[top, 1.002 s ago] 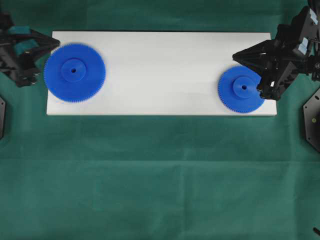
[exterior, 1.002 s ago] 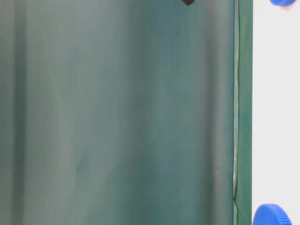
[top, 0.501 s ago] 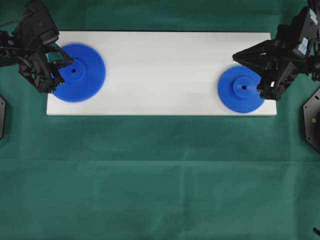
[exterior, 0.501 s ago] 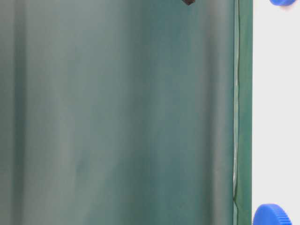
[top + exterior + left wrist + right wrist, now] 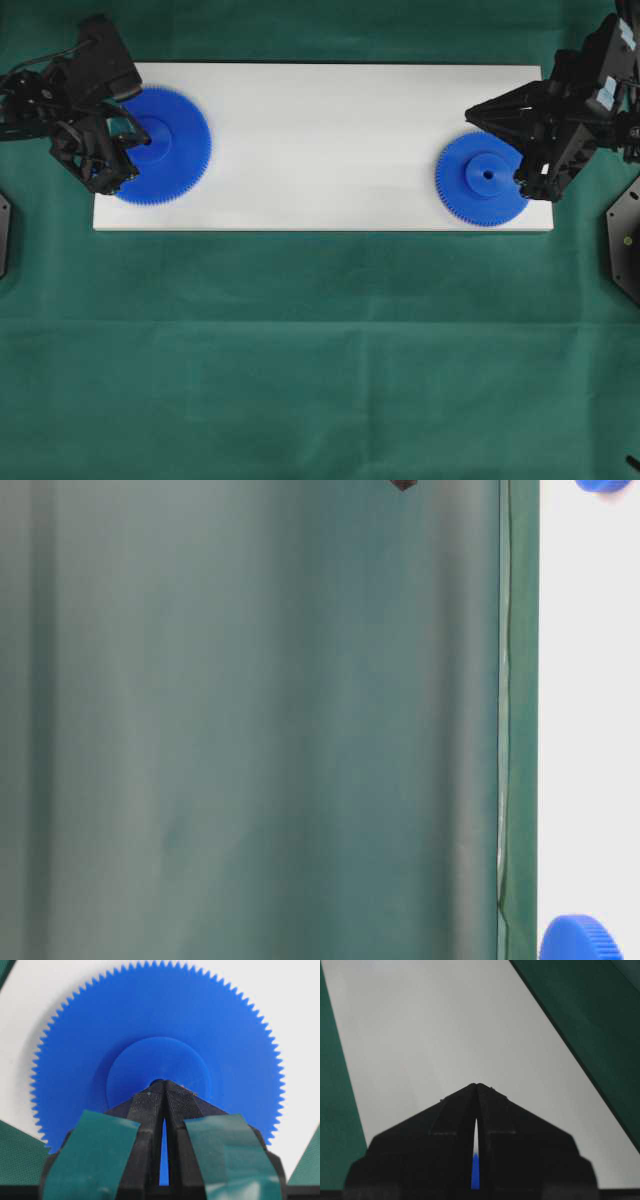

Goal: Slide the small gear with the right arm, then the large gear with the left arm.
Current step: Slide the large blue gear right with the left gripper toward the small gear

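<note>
Grippers closed: left gripper [image 5: 163,1085] tips on large gear [image 5: 157,1055] hub | right gripper [image 5: 477,1086] empty

Our desk and what it bears

We see a green cloth [image 5: 320,350] covering the desk, a white board [image 5: 320,140] on it, the large gear [image 5: 165,145] at its left end, the small gear [image 5: 480,180] at its right.

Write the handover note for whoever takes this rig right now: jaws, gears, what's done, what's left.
Left gripper: jaws shut, tip at the centre hole of the large gear, which lies at the left end of the white board.
Right gripper: jaws shut, over the right side of the small gear, at the board's right end.
Done: the left arm is in position.
Left: both gears sit far apart; neither looks slid inward yet.
</note>
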Tool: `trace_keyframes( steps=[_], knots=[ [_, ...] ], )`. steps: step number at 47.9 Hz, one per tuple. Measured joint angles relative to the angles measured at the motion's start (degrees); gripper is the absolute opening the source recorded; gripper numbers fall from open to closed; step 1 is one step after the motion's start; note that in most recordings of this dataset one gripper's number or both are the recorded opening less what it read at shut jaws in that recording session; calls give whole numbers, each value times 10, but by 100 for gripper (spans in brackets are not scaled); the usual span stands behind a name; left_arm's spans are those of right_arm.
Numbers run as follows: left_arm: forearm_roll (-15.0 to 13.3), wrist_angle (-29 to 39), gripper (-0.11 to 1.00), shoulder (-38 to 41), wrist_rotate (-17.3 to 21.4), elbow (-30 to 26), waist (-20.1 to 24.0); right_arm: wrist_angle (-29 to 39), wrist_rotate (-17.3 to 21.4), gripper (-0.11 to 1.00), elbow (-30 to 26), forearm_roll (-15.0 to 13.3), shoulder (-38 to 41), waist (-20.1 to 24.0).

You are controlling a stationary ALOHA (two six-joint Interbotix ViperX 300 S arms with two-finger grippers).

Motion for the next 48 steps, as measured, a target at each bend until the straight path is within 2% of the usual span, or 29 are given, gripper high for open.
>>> trace_keyframes(
  steps=[48],
  knots=[
    [0,-45,0,50,2,4,0,-1,0,51,1,0,0,-1]
  ],
)
